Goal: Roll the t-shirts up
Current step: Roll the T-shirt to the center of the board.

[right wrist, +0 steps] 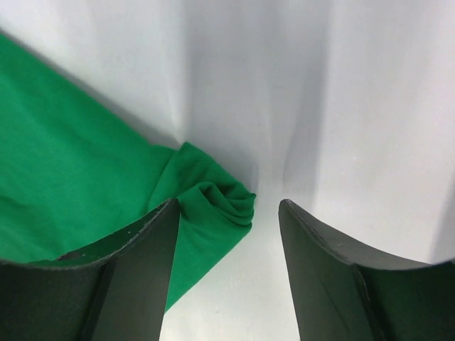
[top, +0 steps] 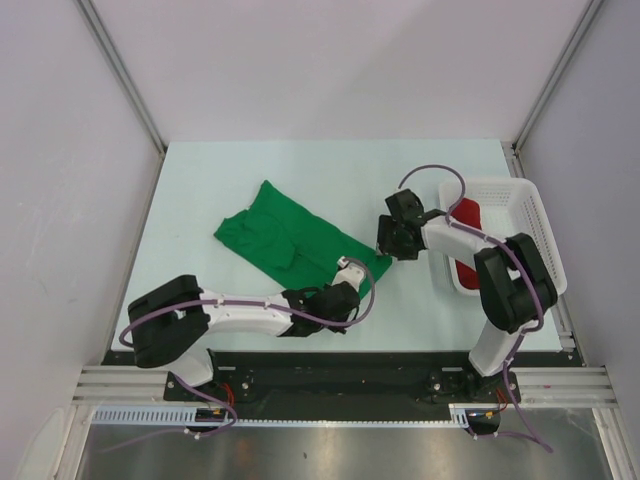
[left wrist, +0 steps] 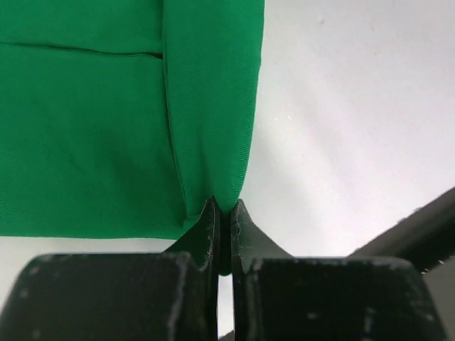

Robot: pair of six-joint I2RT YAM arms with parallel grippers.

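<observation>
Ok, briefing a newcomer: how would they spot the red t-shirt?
Find the white mesh basket at the table's right edge. The red t-shirt lies inside it, partly behind the right arm. The green t-shirt, the only other one, lies out on the table.

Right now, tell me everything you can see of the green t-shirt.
The green t-shirt is plain, soft-looking cloth, folded into a long strip lying diagonally on the pale table. The left gripper is shut on a folded edge at its near end; the open right gripper sits at a bunched corner there.
</observation>
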